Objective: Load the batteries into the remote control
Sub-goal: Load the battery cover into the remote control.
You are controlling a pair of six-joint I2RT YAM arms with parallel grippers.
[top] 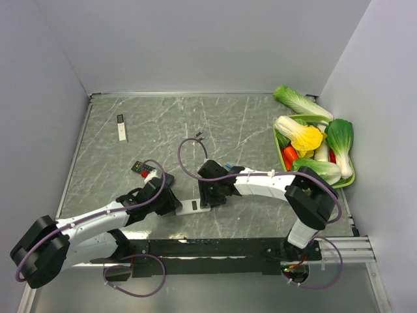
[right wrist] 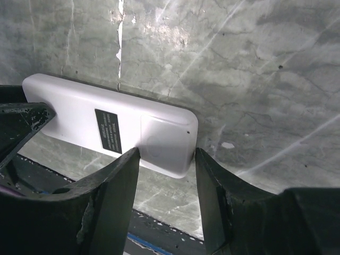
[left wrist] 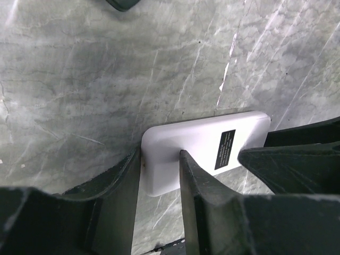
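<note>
A: Where is the white remote (top: 193, 206)?

B: Flat on the marble desk (top: 247, 124), near the middle of its near edge, between the two arms. It lies back up, with a black label (right wrist: 108, 130) showing and an outlined panel (right wrist: 162, 141) at its right end.

A: And the left hand (left wrist: 159, 155)?

B: It sits at the remote's left end. Its fingers (left wrist: 125, 196) stand with a narrow gap between them. One is just beside the end edge and the other crosses over the white back. White plastic fills most of the gap, but I cannot tell whether it is pinched or only hovered over.

A: The right hand (right wrist: 166, 151)?

B: It is at the other end, over the panel. Its fingers are spread moderately wide, and the remote's right end shows in the gap between them. The left fingertip overlaps the near long edge and the right one is just beside the corner. It grips nothing that I can see.

A: What else is on the desk?

B: A black remote (top: 142, 168) with coloured buttons lies just far and left of the left hand. A slim white remote (top: 122, 128) is well apart, toward the far left. Against the right edge is a green tray (top: 347, 180) heaped with vegetables (top: 301, 134).
</note>
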